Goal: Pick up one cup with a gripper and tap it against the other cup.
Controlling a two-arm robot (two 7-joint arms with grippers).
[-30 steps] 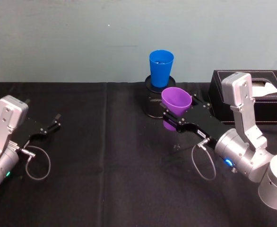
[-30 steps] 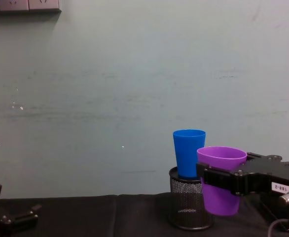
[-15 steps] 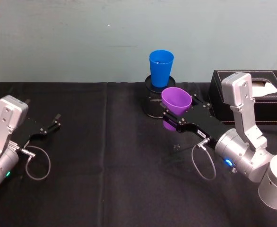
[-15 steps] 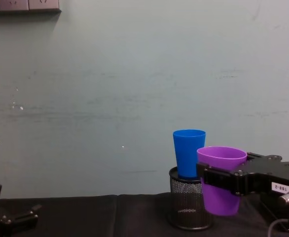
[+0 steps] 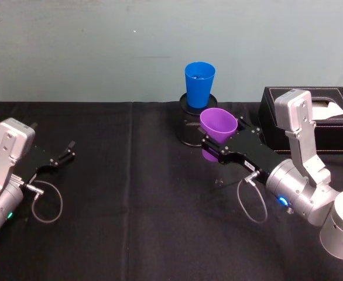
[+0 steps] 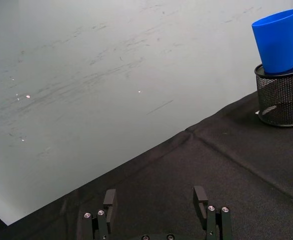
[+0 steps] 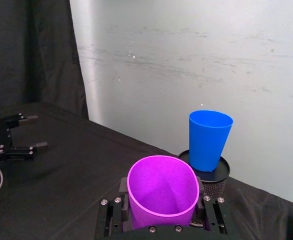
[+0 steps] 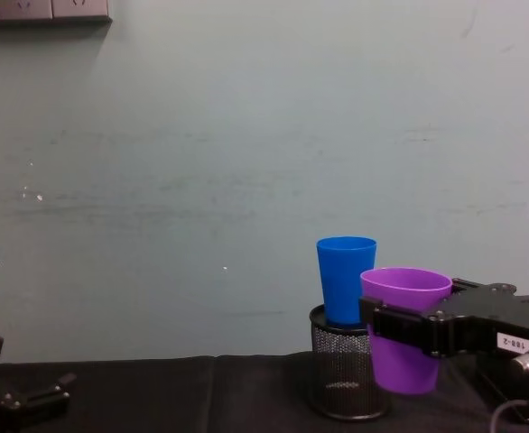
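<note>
The blue plastic tapered tumbler (image 5: 199,85) may be knocked off the black mesh pen holder (image 5: 189,127) if the purple plastic tapered tumbler (image 5: 218,124), grasped by the right gripper (image 5: 221,139), is tapped too hard.

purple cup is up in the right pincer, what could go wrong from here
The blue cup only stands perched on the mesh pen holder, so a firm tap may topple it. The purple cup, clamped in the right pincer, hangs mostly level with the holder, so it may strike mesh instead. The left pincer rests open, far left.
</note>
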